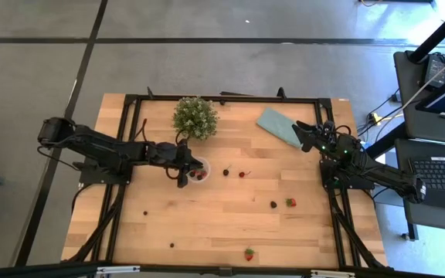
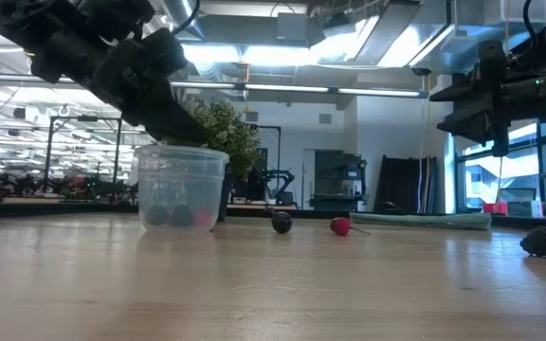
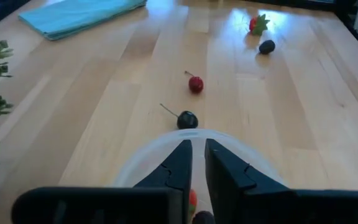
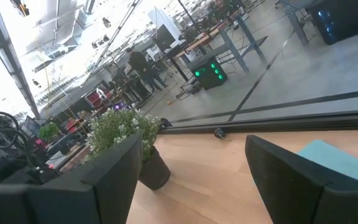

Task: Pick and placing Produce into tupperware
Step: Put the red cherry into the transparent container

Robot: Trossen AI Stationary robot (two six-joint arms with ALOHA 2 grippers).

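- Above the mouth of the tupperware cup, the left gripper hangs with its fingers only a narrow slit apart; nothing shows between them, and I cannot tell whether a berry has just left them.
- The cup stands just in front of the potted plant; the low view shows dark and reddish berries already lying at its bottom.
- Nearest loose produce: a dark cherry-like berry just beyond the cup's rim, straight ahead of the left fingers, and a red one a little farther along the same line.
- A strawberry and dark berry lie farther out, toward the right arm; another strawberry sits near the front edge.
- The right gripper waits by the teal cloth, fingers spread wide and empty.
- The left arm is much nearer the two closest berries.
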